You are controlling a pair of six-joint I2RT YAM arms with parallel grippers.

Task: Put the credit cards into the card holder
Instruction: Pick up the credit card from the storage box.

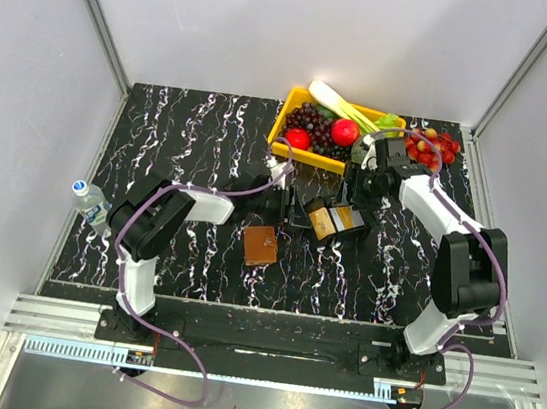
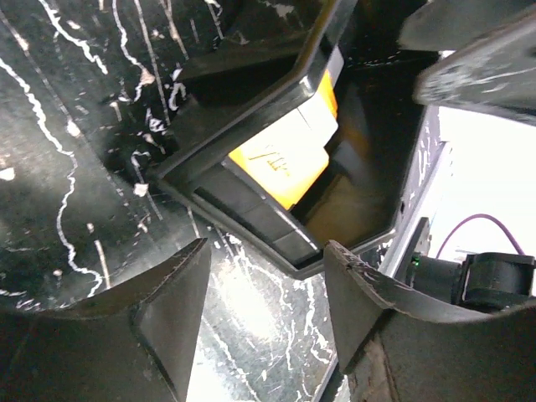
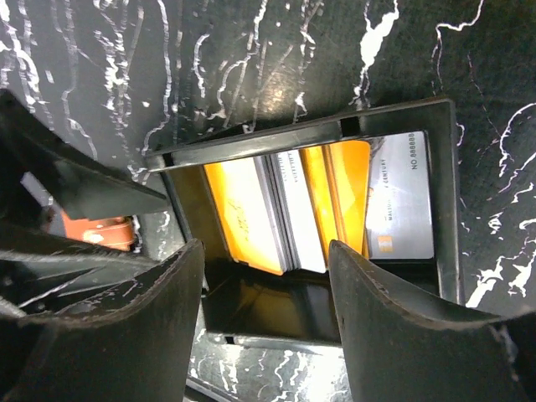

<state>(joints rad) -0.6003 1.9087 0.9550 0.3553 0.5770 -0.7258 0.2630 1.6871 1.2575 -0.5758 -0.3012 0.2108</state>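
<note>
The left gripper (image 2: pixel 266 251) has its dark fingers spread, with nothing between them, just before a corner of the small black open-topped plastic box (image 2: pixel 243 117). The right gripper (image 3: pixel 266 247) is also spread and empty, at the same box from the other side. Inside it the thin plastic credit cards (image 3: pixel 293 209), orange, white and grey, are packed close together. The brown leather-like folding card holder (image 1: pixel 260 245) lies apart on the black marbled table (image 1: pixel 181 142). I think one gripper should steady the box wall while the other pinches only one outer card by its free edge.
</note>
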